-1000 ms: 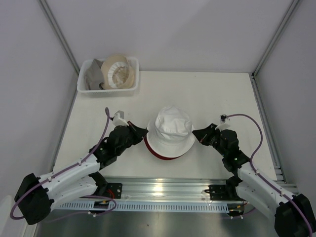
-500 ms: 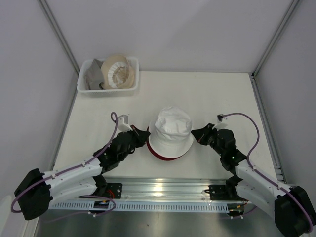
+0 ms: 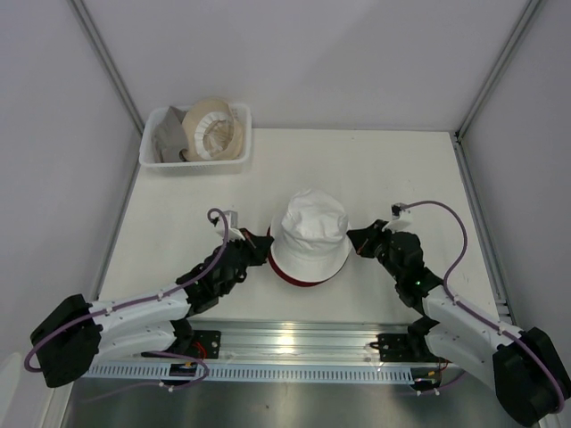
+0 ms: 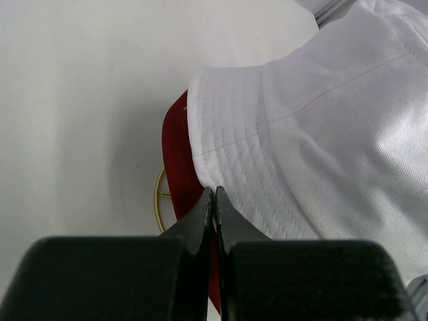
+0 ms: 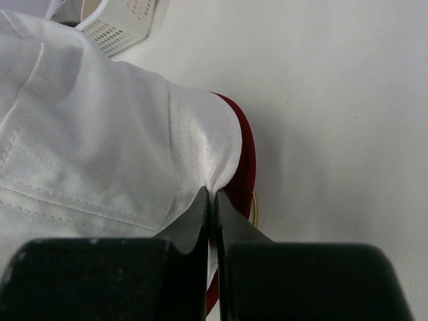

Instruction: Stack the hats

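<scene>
A white hat sits crown up on a dark red hat at the table's middle, and only the red brim shows under it. My left gripper is shut at the white brim's left edge, with the red brim just below. My right gripper is shut on the white brim's right edge, which puckers at the tips, beside the red brim. A beige hat and a grey hat lie in the basket at the far left.
A white mesh basket stands at the table's far left corner and also shows in the right wrist view. A thin gold ring lies on the table under the hats. Metal frame posts rise at both back corners.
My left arm has shifted right and closer to the hats, its gripper staying at the white brim. My right arm has moved slightly. The white hat has settled a little.
</scene>
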You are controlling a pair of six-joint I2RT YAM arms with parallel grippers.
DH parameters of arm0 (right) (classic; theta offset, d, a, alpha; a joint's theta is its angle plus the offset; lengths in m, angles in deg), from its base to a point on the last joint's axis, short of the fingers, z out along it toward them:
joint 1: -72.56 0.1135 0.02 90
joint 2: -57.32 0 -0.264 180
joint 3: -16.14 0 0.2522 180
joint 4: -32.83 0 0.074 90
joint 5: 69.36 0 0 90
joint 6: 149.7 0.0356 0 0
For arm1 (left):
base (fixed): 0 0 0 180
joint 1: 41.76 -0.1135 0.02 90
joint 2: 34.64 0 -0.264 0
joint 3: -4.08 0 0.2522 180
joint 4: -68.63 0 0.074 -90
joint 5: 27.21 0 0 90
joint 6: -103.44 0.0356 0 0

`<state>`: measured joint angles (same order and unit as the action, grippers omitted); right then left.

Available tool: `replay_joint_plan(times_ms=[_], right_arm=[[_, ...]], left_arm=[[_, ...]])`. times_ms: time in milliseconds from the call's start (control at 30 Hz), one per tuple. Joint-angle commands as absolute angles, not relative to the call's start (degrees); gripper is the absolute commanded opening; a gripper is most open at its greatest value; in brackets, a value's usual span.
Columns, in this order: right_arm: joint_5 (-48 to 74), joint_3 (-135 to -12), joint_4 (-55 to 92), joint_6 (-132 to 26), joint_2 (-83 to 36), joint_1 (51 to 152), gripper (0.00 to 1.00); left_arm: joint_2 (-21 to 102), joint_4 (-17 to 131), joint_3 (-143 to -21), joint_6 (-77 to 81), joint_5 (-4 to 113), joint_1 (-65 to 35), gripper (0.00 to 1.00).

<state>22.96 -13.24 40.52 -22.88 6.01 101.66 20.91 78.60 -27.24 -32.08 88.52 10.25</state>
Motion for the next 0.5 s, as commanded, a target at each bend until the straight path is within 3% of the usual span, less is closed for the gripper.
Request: replay_joint_plan(times_ms=[0, 233, 467], right_arm=[[28.5, -15.1, 43.2, -27.3, 3.8, 101.6, 0.0], [29.3, -20.1, 43.9, -29.6, -2.3, 101.7, 0.0], [30.7, -23.5, 43.6, -30.3, -3.2, 100.3, 0.09]], left_arm=[[22.7, 85.3, -26.2, -25.2, 92.4, 10.6, 0.01], [28.6, 90.7, -29.4, -21.5, 91.2, 10.4, 0.01], [37.1, 96.7, -31.6, -21.7, 89.2, 8.3, 0.01]])
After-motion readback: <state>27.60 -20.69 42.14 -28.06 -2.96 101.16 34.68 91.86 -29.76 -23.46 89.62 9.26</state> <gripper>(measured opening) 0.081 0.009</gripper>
